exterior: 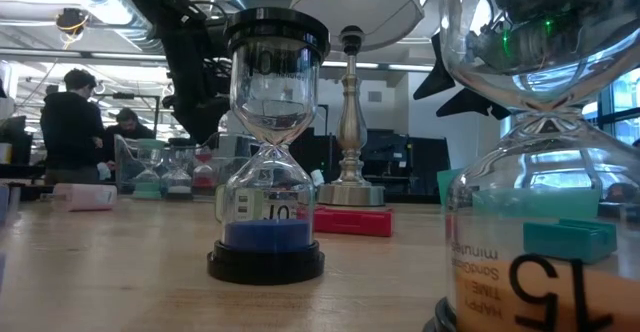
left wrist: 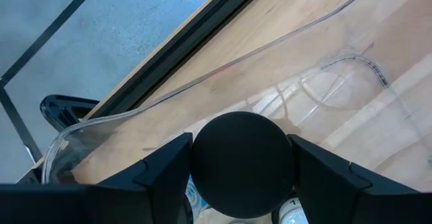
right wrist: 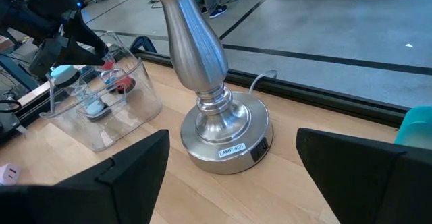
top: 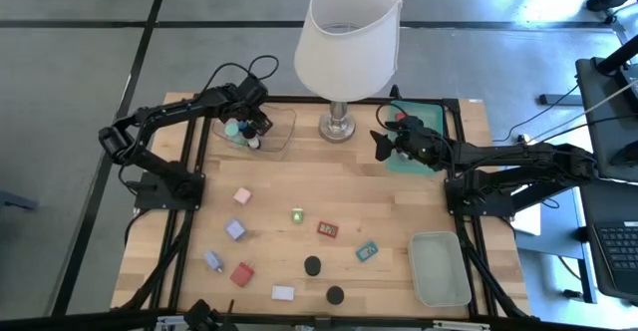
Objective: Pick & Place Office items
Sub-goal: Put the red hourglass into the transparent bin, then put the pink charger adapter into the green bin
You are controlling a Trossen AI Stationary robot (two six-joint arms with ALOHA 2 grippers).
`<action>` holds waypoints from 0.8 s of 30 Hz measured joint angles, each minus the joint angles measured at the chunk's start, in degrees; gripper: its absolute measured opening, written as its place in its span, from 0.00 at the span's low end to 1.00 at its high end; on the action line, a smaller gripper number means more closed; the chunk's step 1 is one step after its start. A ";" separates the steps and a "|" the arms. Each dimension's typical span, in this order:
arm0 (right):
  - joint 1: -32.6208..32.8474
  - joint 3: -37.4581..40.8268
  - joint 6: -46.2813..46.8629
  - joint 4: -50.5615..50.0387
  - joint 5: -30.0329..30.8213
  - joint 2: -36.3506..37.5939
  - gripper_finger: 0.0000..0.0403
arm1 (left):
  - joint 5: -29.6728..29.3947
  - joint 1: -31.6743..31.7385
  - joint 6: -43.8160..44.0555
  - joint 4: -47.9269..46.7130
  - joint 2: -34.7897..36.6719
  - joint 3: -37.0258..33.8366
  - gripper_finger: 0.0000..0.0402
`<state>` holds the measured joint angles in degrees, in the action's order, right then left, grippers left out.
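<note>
My left gripper (top: 253, 132) hangs over the clear tray (top: 281, 138) at the table's far left, part open around a black round cap (left wrist: 243, 162). Small timers with teal and red ends (right wrist: 91, 99) stand inside that tray. My right gripper (top: 382, 144) is open and holds nothing; it hovers right of the lamp base (right wrist: 226, 133), over a teal tray (top: 419, 162). Loose items rest on the table's near half: pink block (top: 242, 196), lavender block (top: 235, 229), red tag (top: 327, 229), teal tag (top: 367, 252), red block (top: 241, 273), white block (top: 283, 293) and two black-capped sand timers (top: 313, 265). My left gripper has the black round cap (left wrist: 243, 162) between its two fingers (left wrist: 162, 177), one on each side of the cap's rim. It comes from above, pointing down into the clear tray. The cap hides what is below it, but the piece stands on the tray floor.
The white-shaded lamp (top: 347, 32) stands at the far middle between both arms. A pale tray (top: 439, 268) lies at the near right corner. In the low view, the two sand timers (exterior: 266, 172) stand upright close to the near edge. People are in the room behind.
</note>
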<state>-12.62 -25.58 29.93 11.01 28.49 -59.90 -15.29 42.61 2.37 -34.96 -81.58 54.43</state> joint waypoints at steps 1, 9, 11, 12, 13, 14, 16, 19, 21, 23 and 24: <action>-0.01 0.00 0.00 0.01 0.00 0.00 0.81 | 0.00 0.00 0.07 0.00 0.00 0.00 0.58; 0.00 0.00 0.00 0.01 0.00 0.00 0.81 | -0.04 -0.02 0.44 0.04 0.00 0.04 0.63; 0.00 0.00 0.00 0.00 0.00 0.00 0.81 | -0.37 -0.02 0.21 0.12 0.00 0.04 0.64; 0.00 0.00 0.00 0.01 0.00 0.00 0.81 | -0.61 -0.02 -0.27 0.27 0.07 0.04 0.65; -0.01 0.00 0.00 0.01 0.00 -0.02 0.81 | -0.93 -0.02 -0.92 0.31 0.27 0.04 0.65; -0.02 0.00 -0.02 0.01 0.00 0.00 0.81 | -1.28 -0.04 -1.54 0.14 0.61 0.13 0.65; -0.02 0.00 0.00 0.01 0.00 0.00 0.81 | -1.56 -0.25 -2.54 -0.64 1.38 1.03 0.65; -0.02 0.00 0.00 -0.01 0.00 0.00 0.81 | -1.59 -0.91 -2.55 -3.47 2.83 3.73 0.65; 0.00 0.00 0.00 -0.01 0.00 0.00 0.81 | -1.25 -1.77 -1.47 -5.25 3.97 5.72 0.65; -0.01 0.00 0.00 -0.01 0.00 0.00 0.81 | 0.22 -2.98 1.02 -6.67 5.15 7.30 0.64; -0.02 0.00 -0.01 0.00 0.00 0.00 0.81 | 1.62 -3.67 2.49 -6.90 5.79 7.68 0.64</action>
<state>-12.64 -25.58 29.92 11.01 28.49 -59.90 -13.67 38.94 4.86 -41.86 -75.79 62.12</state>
